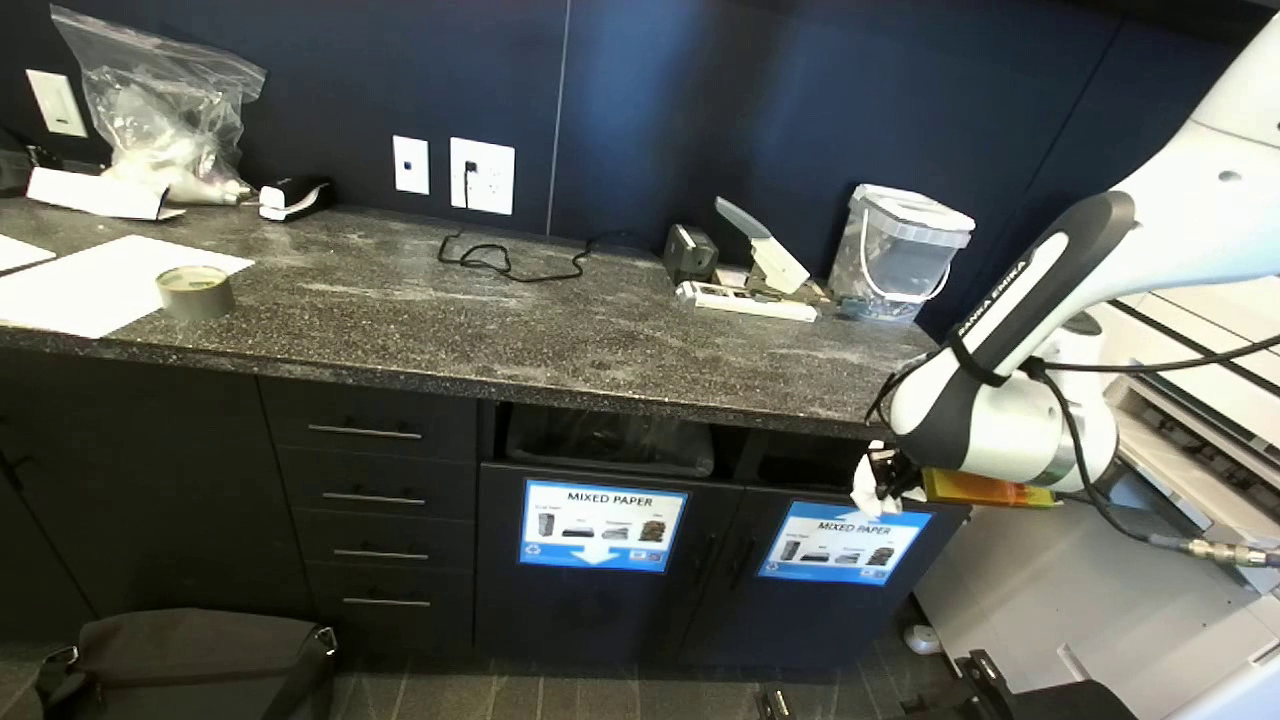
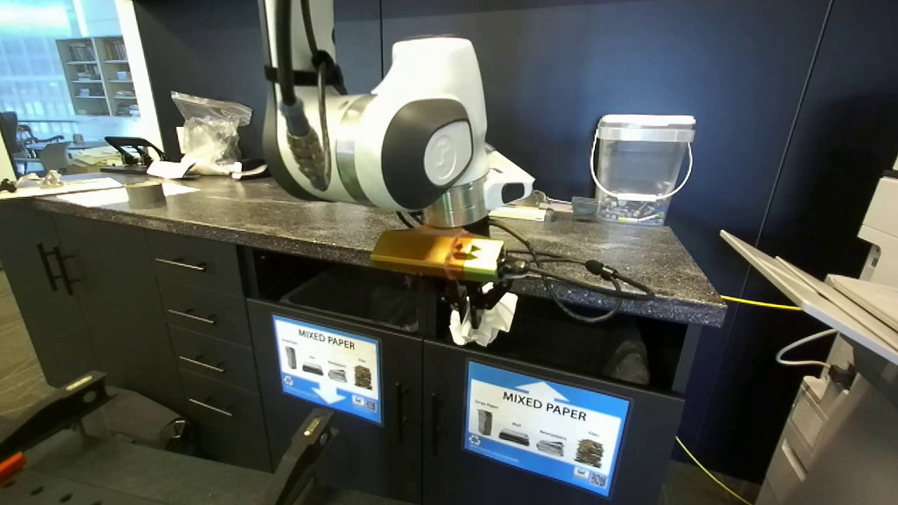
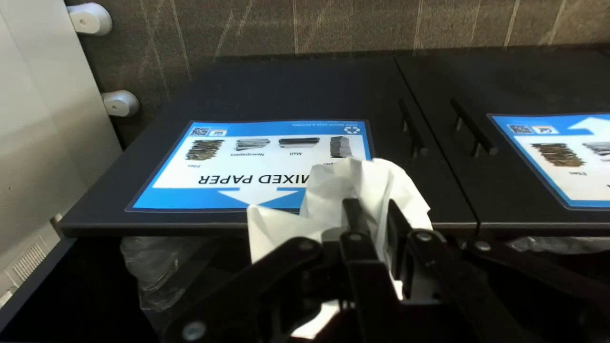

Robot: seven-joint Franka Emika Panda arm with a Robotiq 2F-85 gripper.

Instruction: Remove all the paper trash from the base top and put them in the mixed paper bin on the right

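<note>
A crumpled white piece of paper trash (image 3: 329, 188) is pinched between the fingers of my gripper (image 3: 373, 207), bulging out past both sides. In an exterior view the gripper (image 2: 478, 308) points down just below the countertop's front edge, with the paper (image 2: 501, 319) before the dark slot of the mixed paper bin on the right (image 2: 659, 428). How far in it reaches I cannot tell. The paper overlaps a corner of that bin's blue label (image 3: 267, 162) in the wrist view. The base top (image 1: 480, 335) is the dark speckled counter above; the arm hides part of it in an exterior view.
A similar bin with its own label (image 1: 603, 525) adjoins on the left. On the counter are a lidded clear bucket (image 1: 900, 250), a stapler (image 1: 775, 265), a black cable (image 1: 505, 265), a tape roll (image 1: 195, 293), flat white sheets (image 1: 100, 285) and a clear plastic bag (image 1: 165, 110).
</note>
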